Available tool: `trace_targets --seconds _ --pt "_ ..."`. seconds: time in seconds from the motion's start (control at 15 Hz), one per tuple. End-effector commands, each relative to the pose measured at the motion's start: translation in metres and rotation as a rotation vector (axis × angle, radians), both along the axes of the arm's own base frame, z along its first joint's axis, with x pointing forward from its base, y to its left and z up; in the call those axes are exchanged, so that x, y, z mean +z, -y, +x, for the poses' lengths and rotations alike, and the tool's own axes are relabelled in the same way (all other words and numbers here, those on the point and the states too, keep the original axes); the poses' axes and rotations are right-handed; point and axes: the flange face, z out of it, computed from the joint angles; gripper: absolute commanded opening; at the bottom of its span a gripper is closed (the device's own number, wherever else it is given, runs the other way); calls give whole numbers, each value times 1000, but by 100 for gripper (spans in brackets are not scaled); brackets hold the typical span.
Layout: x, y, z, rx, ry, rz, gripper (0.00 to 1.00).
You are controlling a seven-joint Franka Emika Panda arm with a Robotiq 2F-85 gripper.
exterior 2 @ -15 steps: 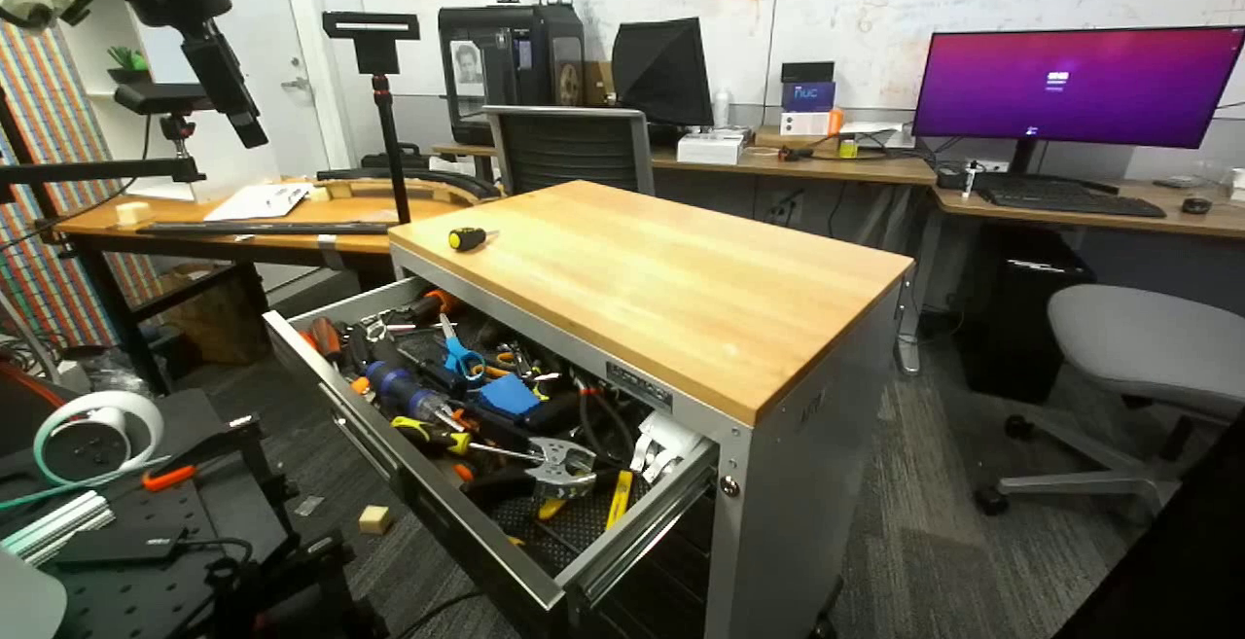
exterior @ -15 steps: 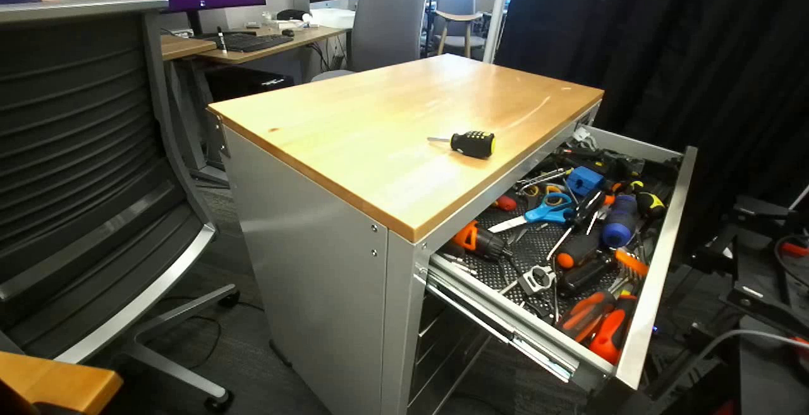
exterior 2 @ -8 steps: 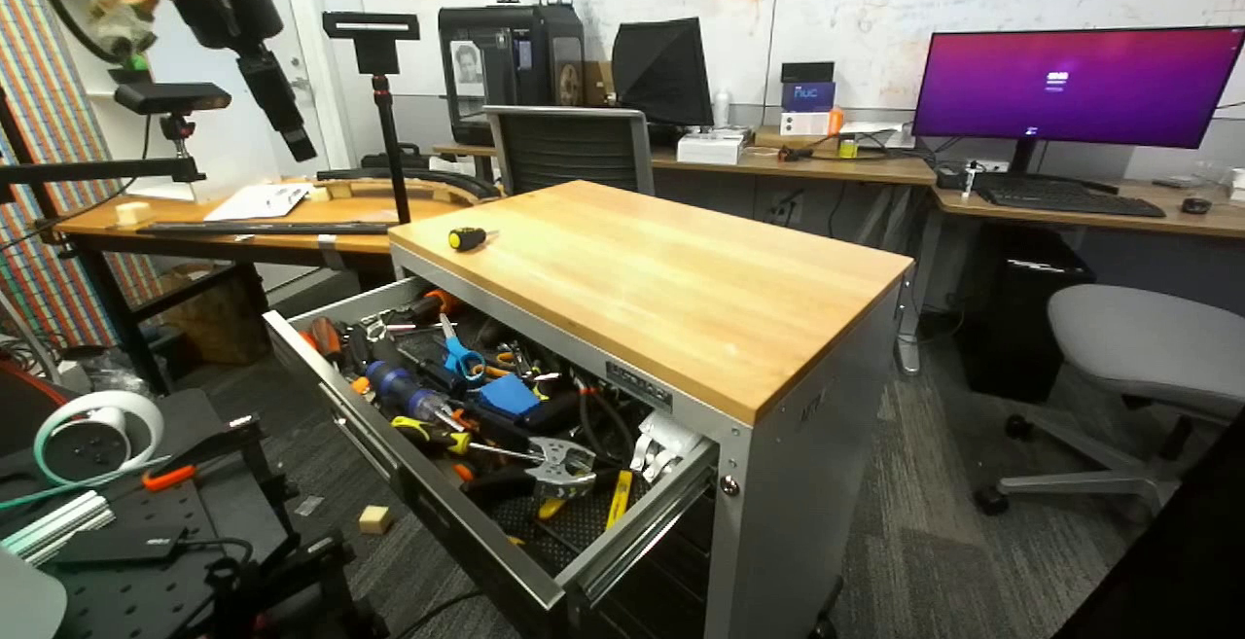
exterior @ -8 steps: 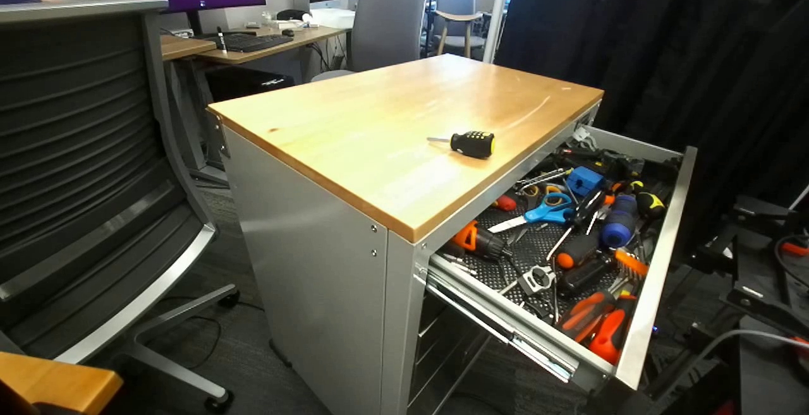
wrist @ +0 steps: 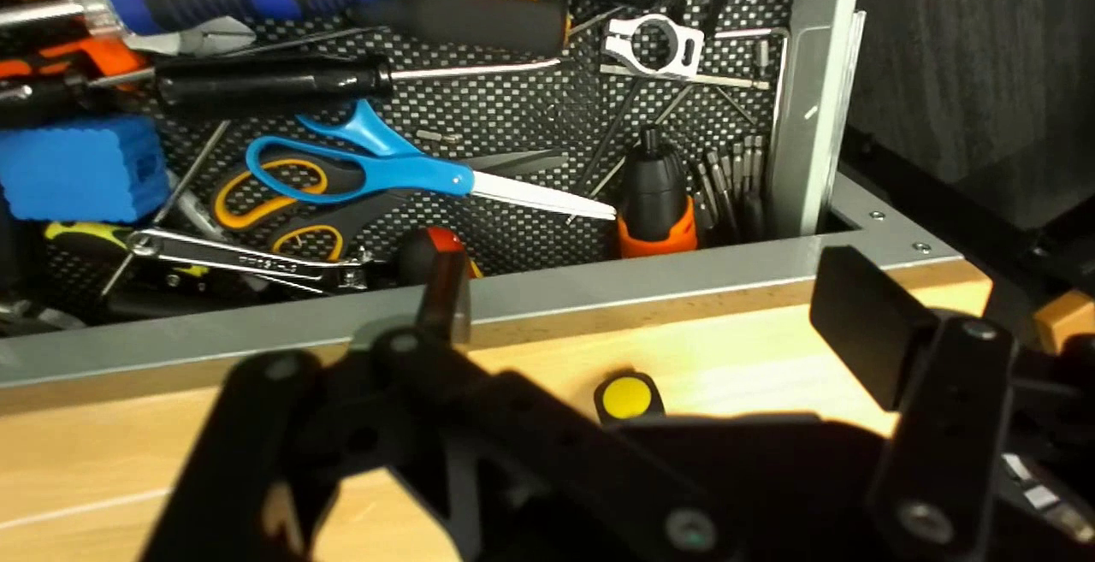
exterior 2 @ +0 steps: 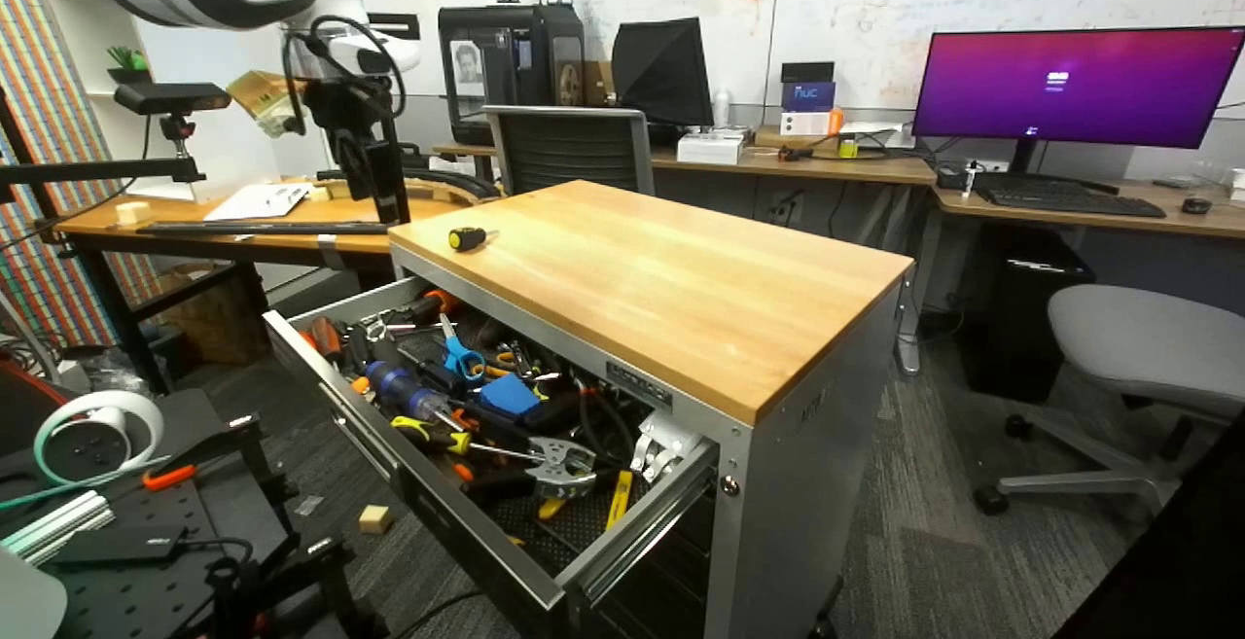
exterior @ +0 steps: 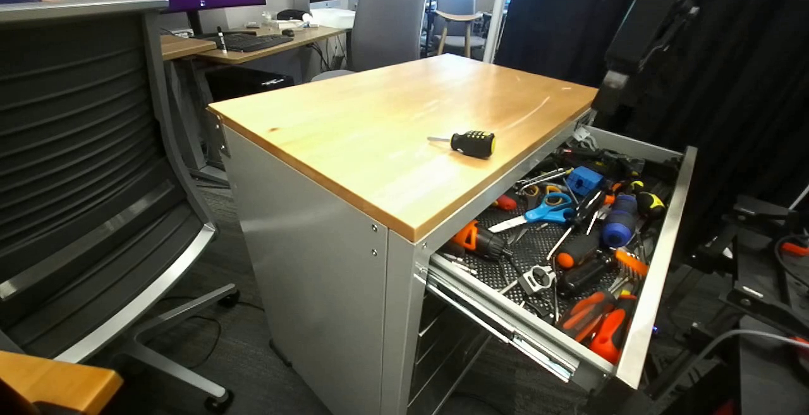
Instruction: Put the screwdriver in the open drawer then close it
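Observation:
The screwdriver [exterior: 474, 144], stubby and black with a yellow end, lies on the wooden cabinet top near the drawer-side edge. It also shows in an exterior view [exterior 2: 467, 238]. In the wrist view only its yellow butt end [wrist: 628, 396] shows; my gripper hides the rest. The shallow grey drawer [exterior: 662, 263] is pulled out and full of tools; it shows in an exterior view [exterior 2: 438, 513] and in the wrist view [wrist: 813, 160]. My gripper [wrist: 654, 310] is open and empty, above the cabinet's front edge. It shows dark in both exterior views [exterior: 612, 86] [exterior 2: 379, 172].
The cabinet top [exterior 2: 661, 269] is wooden. Blue scissors [wrist: 385, 168], a blue block [wrist: 81, 168] and an orange-black tool [wrist: 657, 203] lie in the drawer. A black cart [exterior 2: 195, 522] stands before the drawer. An office chair [exterior: 95, 150] stands beside the cabinet.
My arm and gripper have moved from the far upper left towards the cabinet in an exterior view, and have come into sight at the right in an exterior view. Screwdriver and drawer have not moved.

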Motion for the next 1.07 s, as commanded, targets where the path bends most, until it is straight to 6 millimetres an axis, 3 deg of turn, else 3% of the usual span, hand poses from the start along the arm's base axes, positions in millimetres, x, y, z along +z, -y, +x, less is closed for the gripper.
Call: trace_targets --seconds 0.0,0.27,0.53,0.6,0.73,1.0 --pt "-27 -29 61 93 -14 -61 100" --pt "-54 -64 114 180 11 -127 100" --pt "-75 -85 150 209 28 -160 100" --pt "-79 -87 156 207 34 -175 75" --pt "-83 -89 164 201 47 -199 68" --pt "-81 -82 163 153 45 -218 35"
